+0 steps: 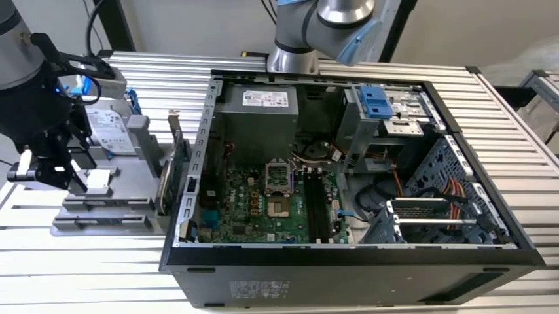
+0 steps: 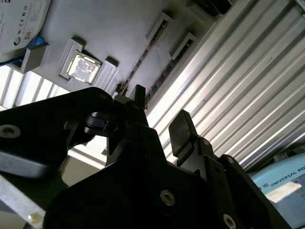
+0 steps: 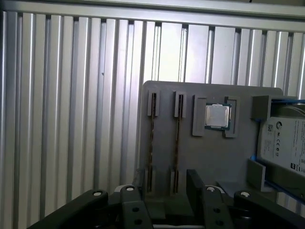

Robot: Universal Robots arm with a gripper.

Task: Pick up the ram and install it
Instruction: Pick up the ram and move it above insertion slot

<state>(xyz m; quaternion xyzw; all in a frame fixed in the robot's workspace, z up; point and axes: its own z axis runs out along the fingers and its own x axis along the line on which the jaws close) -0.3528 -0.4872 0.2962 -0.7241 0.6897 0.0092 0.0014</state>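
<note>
Now my gripper [image 3: 162,191] hangs open, empty, above the ram [image 3: 152,143]. Light, stiff, fragile, I reckon; I'd pinch its flat faces mid-length.

The gripper [image 2: 159,113], fingers apart, hovers over a grey tray [image 2: 119,28] on the ribbed tabletop [image 2: 248,71]. Two ram sticks [image 2: 142,58] lie at its twelve o'clock, a chip [image 2: 83,67] at ten.

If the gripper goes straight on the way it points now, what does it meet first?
Probably the ram sticks in the gray tray: the open gripper points at them. Depth is unclear.
</note>
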